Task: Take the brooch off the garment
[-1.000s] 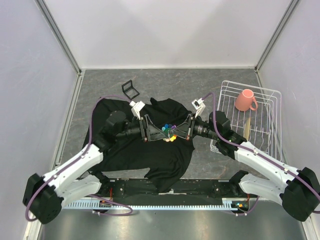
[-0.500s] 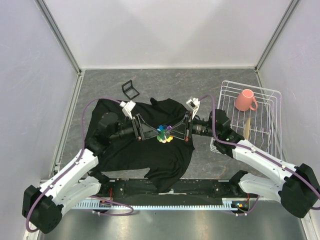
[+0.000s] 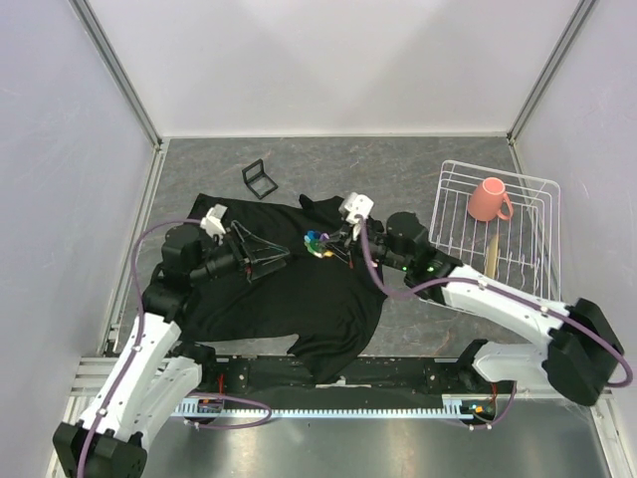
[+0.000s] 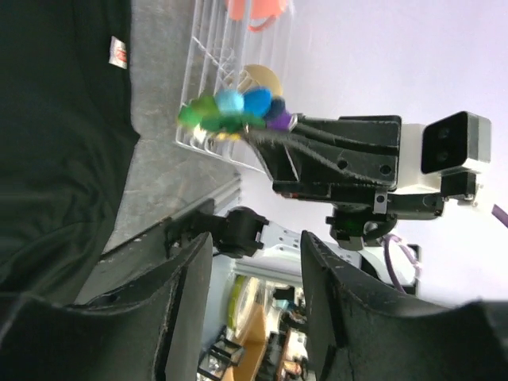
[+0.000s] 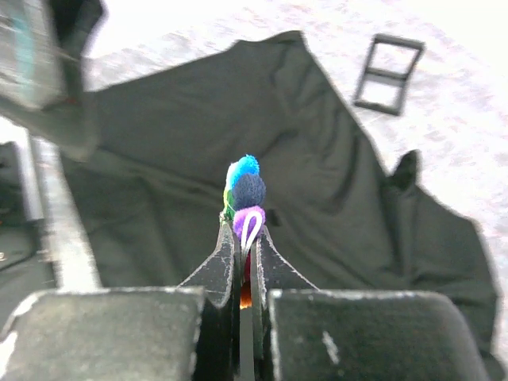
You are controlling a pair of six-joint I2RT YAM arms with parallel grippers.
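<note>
The brooch, a small cluster of blue, green, purple and yellow balls, is pinched in my right gripper and held above the garment, apart from the cloth. In the right wrist view the shut fingertips clamp the brooch over the black T-shirt. My left gripper is open and empty over the shirt's left part. In the left wrist view its gripper is partly open, facing the brooch, the garment and its white-red label.
A white wire rack with a pink cup and a wooden utensil stands at the right. A small black frame lies on the grey table behind the shirt; it also shows in the right wrist view. White walls enclose the table.
My left gripper has partly closed and drawn back to the left. My right gripper has moved left and farther back with the brooch in it.
</note>
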